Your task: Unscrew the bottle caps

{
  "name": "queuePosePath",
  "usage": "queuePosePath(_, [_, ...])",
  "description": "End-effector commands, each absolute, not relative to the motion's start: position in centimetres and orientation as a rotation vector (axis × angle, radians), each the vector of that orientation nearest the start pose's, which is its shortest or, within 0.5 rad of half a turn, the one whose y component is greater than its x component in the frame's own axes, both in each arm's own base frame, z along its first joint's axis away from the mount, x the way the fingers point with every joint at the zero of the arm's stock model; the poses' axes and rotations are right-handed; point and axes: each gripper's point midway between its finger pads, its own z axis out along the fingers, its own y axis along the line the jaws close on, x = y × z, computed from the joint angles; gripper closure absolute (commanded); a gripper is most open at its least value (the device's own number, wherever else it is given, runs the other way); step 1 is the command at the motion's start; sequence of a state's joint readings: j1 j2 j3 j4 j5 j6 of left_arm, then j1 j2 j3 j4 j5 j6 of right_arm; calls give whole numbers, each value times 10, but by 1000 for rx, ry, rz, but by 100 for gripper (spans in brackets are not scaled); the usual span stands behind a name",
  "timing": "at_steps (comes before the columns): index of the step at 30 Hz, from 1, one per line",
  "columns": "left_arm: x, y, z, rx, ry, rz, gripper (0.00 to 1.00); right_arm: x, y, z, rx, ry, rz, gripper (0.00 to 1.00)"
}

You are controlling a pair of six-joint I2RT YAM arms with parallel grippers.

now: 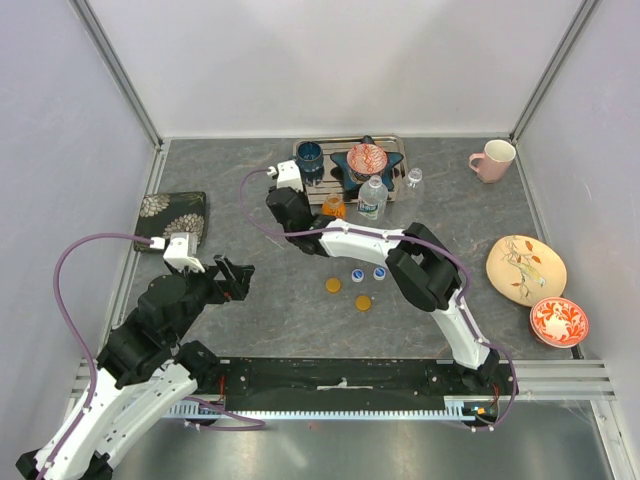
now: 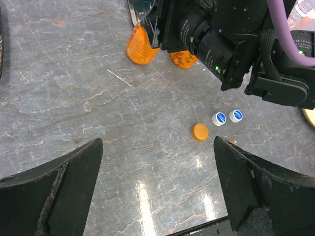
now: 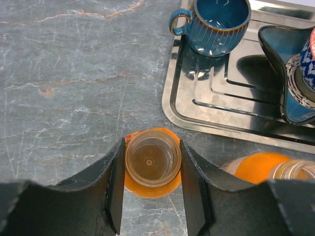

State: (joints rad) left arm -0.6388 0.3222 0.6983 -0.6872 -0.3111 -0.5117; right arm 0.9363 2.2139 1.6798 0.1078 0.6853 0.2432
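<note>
Plainly, right gripper (image 3: 151,169) clamps the uncapped orange bottle (image 3: 151,158); left gripper (image 2: 157,147) gapes empty. Print on blue caps (image 2: 219,118) is unreadable.

caps (image 1: 357,276) before bottles (image 1: 372,200); tray (image 1: 335,141) behind bottles; plate (image 1: 525,268) right

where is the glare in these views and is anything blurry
Left wrist: pale light streaks glare off the table between the fingers of the open left gripper. Right wrist: the tray mirrors the blue mug; the orange bottle in the right gripper is crisp. Top external: even, soft light, faint shadows, no blur.
</note>
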Motion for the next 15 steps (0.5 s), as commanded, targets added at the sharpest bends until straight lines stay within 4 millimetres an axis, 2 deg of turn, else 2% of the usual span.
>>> queuePosePath(1, [185,-90,235,-134,1885,-494,1,455,421,134,-188,1889,137,100])
queuePosePath(5, [186,-91,233,-131,1890,-492,1,451,417,120,-223,1935,108,99])
queuePosePath(7, [187,-92,233,-132,1891,-496,1,449,417,118,-229,1944,111,94])
queuePosePath(10, [187,-93,231,-127,1895,-496,1,446,416,119,-233,1949,122,77])
queuePosePath(11, [187,-93,231,-126,1897,-496,1,446,416,121,-231,1947,127,67])
queuePosePath(13, [187,-93,230,-127,1899,-496,1,442,414,120,-240,1963,122,57])
queuePosePath(14, [187,-93,231,-126,1897,-496,1,442,413,121,-237,1964,124,46])
queuePosePath(15, [187,-93,230,-127,1899,-496,1,441,413,125,-233,1960,129,42])
